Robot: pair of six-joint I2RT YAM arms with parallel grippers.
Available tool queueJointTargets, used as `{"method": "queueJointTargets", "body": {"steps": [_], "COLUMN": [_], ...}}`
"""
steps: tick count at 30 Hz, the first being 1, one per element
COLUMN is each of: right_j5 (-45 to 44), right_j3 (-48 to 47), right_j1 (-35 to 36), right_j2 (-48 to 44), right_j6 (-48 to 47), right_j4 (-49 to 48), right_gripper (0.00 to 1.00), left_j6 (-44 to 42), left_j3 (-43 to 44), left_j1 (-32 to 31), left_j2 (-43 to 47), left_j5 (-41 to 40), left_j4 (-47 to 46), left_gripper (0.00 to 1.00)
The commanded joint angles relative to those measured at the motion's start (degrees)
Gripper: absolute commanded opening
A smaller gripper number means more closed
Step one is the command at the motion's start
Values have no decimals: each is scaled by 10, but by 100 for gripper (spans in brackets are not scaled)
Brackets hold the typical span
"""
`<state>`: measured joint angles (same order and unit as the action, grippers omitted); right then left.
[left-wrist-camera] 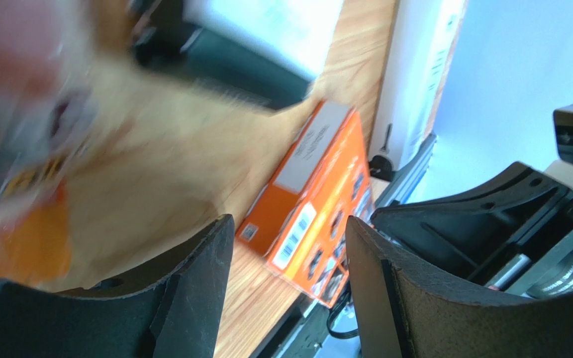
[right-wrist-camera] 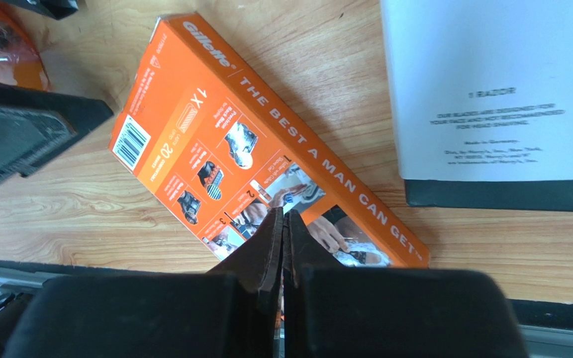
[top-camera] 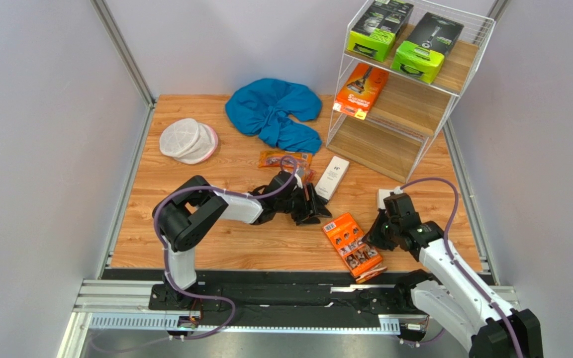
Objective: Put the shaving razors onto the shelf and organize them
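The shelf (top-camera: 446, 89) stands at the back right, with two lime-green-and-black boxes (top-camera: 378, 28) on its top board and an orange carton (top-camera: 360, 89) on the middle board. On the table lie a clear orange-trimmed bag (top-camera: 286, 159), a slim white box (top-camera: 332, 177), an orange carton (top-camera: 352, 245) and another white box (top-camera: 384, 197). My left gripper (top-camera: 318, 212) is open and empty, between the slim white box and the orange carton (left-wrist-camera: 319, 201). My right gripper (top-camera: 375, 233) is shut and empty, its tip (right-wrist-camera: 283, 221) just above the orange carton (right-wrist-camera: 215, 142).
A blue cloth (top-camera: 273, 112) and a round white mesh pouch (top-camera: 187, 140) lie at the back of the table. The white box (right-wrist-camera: 491, 89) lies right of the carton in the right wrist view. Grey walls close in both sides.
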<state>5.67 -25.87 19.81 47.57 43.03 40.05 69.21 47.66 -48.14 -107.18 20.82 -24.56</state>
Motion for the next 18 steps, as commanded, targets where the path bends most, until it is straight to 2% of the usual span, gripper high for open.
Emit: {"method": "queueJointTargets", "body": {"steps": [1, 6, 11, 14, 18], "right_j5": [-52, -137, -173, -172, -137], "right_j3": [-30, -25, -32, -41, -57], "right_j1": [2, 2, 2, 2, 1], "right_j2": [-35, -59, 8, 66, 127], "right_j6": [5, 29, 44, 46, 27], "right_j4": [27, 28, 23, 20, 3], "right_gripper": [0, 0, 0, 0, 0], "left_j6": [-65, -61, -49, -22, 9], "left_j3": [60, 3, -27, -15, 9], "left_j1": [5, 1, -29, -64, -99], "left_j2": [-10, 67, 114, 99, 31], "left_j5": [48, 21, 5, 5, 2], "left_j4": [59, 75, 101, 85, 49], "left_gripper": [65, 65, 65, 65, 65]}}
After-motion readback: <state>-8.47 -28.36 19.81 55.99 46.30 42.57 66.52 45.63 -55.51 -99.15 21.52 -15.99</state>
